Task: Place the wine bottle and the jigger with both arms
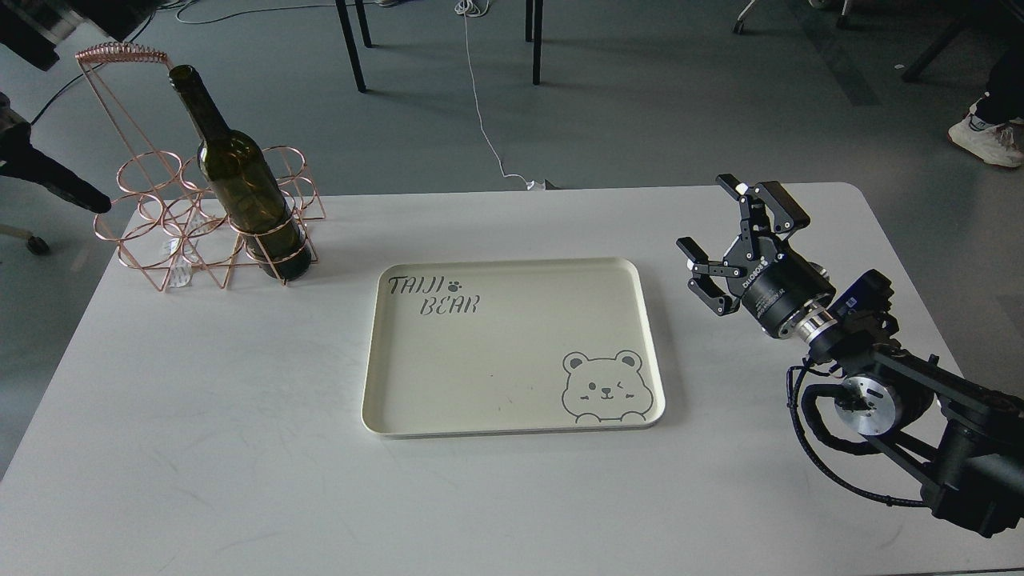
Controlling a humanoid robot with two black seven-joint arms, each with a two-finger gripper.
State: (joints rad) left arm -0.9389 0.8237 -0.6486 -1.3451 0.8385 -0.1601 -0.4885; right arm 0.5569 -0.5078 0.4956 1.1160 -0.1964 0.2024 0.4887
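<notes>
The dark olive-green wine bottle (240, 180) stands in a front ring of the copper wire rack (160, 240) at the table's back left, neck leaning slightly left, with nothing holding it. The jigger is mostly hidden behind my right gripper. My right gripper (708, 240) is open and empty, hovering above the table just right of the cream tray (512, 416). My left gripper is out of view. Only dark parts of the left arm (48, 180) show at the left edge and the top left corner.
The cream tray with "TAIJI BEAR" lettering and a bear drawing lies mid-table with nothing in it. The rack has a tall wire handle (120, 56). Chair legs (352, 48) and a white cable (480, 104) are on the floor beyond the table.
</notes>
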